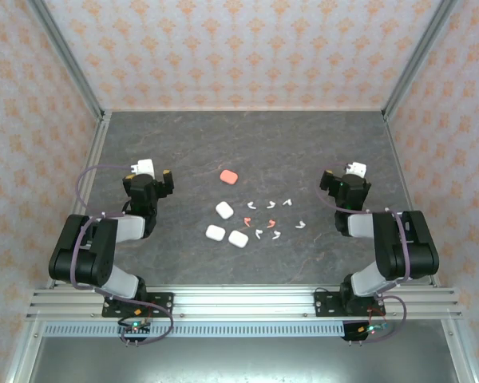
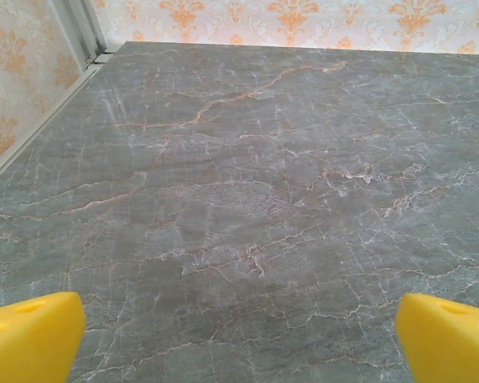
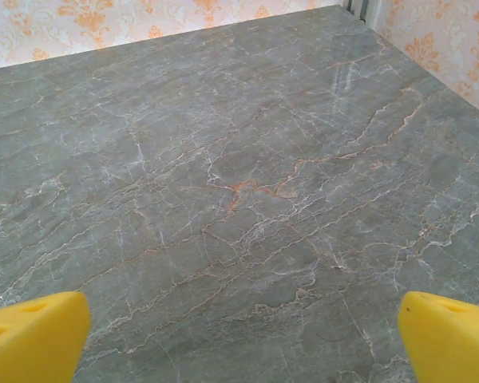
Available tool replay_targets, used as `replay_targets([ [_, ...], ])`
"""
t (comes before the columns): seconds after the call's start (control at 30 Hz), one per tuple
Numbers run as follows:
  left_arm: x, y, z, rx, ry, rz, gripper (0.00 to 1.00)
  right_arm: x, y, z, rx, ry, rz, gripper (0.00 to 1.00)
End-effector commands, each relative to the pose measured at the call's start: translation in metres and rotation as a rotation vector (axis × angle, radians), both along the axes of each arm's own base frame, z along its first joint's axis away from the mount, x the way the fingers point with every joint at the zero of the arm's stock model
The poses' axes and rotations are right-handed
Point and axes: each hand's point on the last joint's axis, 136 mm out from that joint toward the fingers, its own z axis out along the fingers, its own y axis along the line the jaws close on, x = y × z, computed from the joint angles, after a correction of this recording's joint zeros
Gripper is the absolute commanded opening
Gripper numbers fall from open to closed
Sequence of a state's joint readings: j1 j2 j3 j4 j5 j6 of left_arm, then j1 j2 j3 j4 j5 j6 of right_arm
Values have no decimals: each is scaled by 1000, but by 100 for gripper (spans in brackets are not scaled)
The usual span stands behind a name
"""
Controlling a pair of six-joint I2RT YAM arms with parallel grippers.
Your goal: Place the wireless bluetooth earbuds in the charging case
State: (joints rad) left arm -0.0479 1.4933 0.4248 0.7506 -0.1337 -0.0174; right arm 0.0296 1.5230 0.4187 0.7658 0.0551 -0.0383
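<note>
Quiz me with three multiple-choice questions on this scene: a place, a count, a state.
1. Where does the coral case lie?
A) inside a pincer
B) on the table, beyond the white cases
C) stacked on a white case

2. How many white cases are there?
A) one
B) five
C) three

3. The left pincer is:
A) open, empty
B) shut on an earbud
C) shut on a case

Answers: 1 B, it lies alone past them. 2 C, three cluster together. 3 A, its yellow fingertips stand wide apart over bare table.

Four cases (image 1: 224,211), six white earbuds (image 1: 270,205), two pink earbuds (image 1: 246,221)
</note>
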Motion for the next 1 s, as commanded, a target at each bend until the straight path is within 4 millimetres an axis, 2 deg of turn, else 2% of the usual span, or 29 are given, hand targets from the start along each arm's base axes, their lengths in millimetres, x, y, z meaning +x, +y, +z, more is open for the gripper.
replay_targets([
  [0.0, 0, -1, -2, 15, 12, -15, 100, 2, -1, 2, 5, -4, 6, 99],
  [0.53, 0, -1, -1, 16, 8, -14, 100, 1, 0, 2, 8, -7, 10, 99],
  [0.67, -2, 13, 26, 24, 43, 81, 100, 3, 3, 11, 9, 2, 27, 100],
  [0.8, -17, 13, 70, -30, -34, 97, 100, -1, 7, 30, 46, 69, 39, 100],
  [0.97, -30, -7, 101, -250, -6, 65, 100, -6, 43, 54, 136, 130, 142, 99],
])
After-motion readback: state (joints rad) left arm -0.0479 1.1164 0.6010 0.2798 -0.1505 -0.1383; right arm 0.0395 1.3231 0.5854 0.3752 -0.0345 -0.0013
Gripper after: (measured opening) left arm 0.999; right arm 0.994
